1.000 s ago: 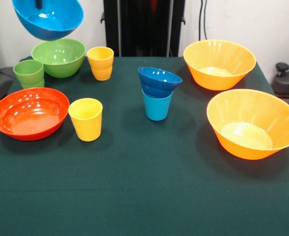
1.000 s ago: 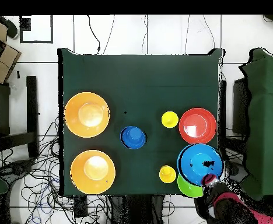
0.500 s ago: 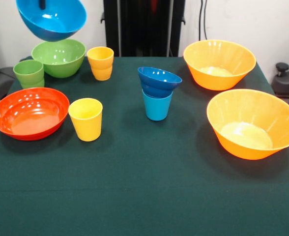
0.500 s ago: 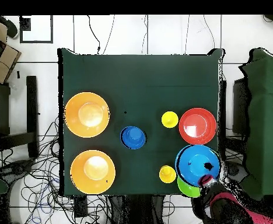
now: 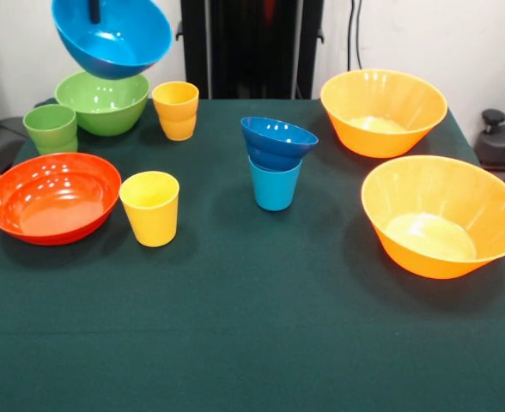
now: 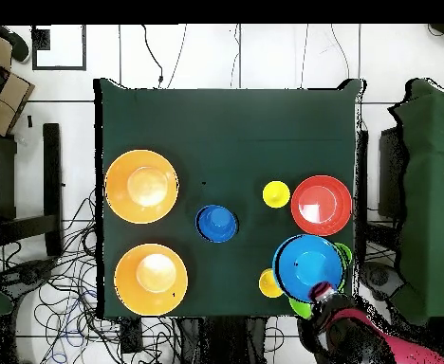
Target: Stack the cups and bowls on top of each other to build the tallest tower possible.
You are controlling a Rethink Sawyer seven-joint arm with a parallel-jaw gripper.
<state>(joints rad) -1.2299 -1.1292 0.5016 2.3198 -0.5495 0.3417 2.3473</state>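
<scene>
My gripper is shut on the rim of the medium light blue bowl, holding it tilted in the air above the green bowl. From overhead the held bowl covers most of the green bowl, with the gripper at its rim. At mid-table a small dark blue bowl sits tilted on a light blue cup; this two-piece stack is the only tower in view. The red-orange bowl, a green cup and two yellow cups stand apart.
Two large orange bowls stand on the right side of the dark green table in the front view. Cables lie on the floor around the table in the overhead view.
The held light blue bowl has moved toward the table's middle, rightward in the front view, and now hangs over the green bowl. Nothing on the table has moved.
</scene>
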